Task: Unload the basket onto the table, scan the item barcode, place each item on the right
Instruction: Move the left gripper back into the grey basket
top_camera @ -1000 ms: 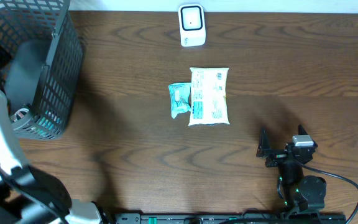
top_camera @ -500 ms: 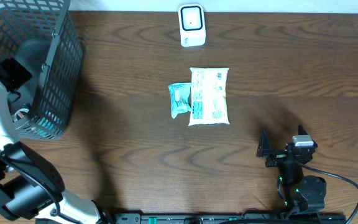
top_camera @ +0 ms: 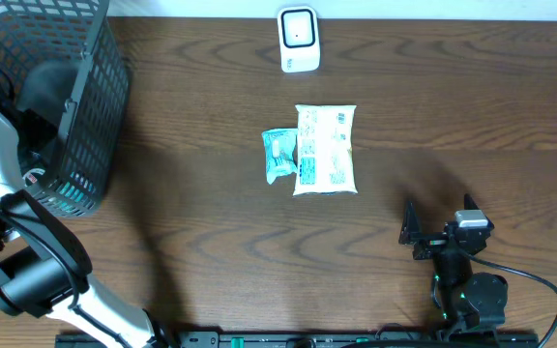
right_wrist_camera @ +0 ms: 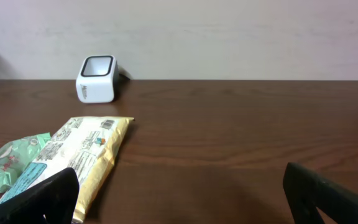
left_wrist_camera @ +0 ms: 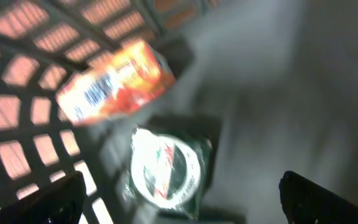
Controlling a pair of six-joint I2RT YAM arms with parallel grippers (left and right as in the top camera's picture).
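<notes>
My left gripper [top_camera: 42,97] is down inside the black mesh basket [top_camera: 90,145] at the table's left edge. In the left wrist view it [left_wrist_camera: 182,199] stands open, with nothing between its fingers. Below it lie an orange packet [left_wrist_camera: 114,87] with a barcode and a dark green packet with a round white label [left_wrist_camera: 166,165]. A yellow-white packet [top_camera: 326,149] and a small teal packet [top_camera: 278,155] lie side by side mid-table. The white scanner [top_camera: 299,40] stands at the far edge. My right gripper [top_camera: 440,217] rests open near the front right, apart from everything.
The right wrist view shows the scanner [right_wrist_camera: 96,79] far left, the yellow-white packet [right_wrist_camera: 82,152] and the teal packet [right_wrist_camera: 11,163] low on the left, and bare brown table [right_wrist_camera: 241,143] ahead. The basket's mesh wall [left_wrist_camera: 23,93] closes in the left gripper.
The left arm has moved well down into the basket, with only a little sideways movement. The right arm and the packets on the table have not moved.
</notes>
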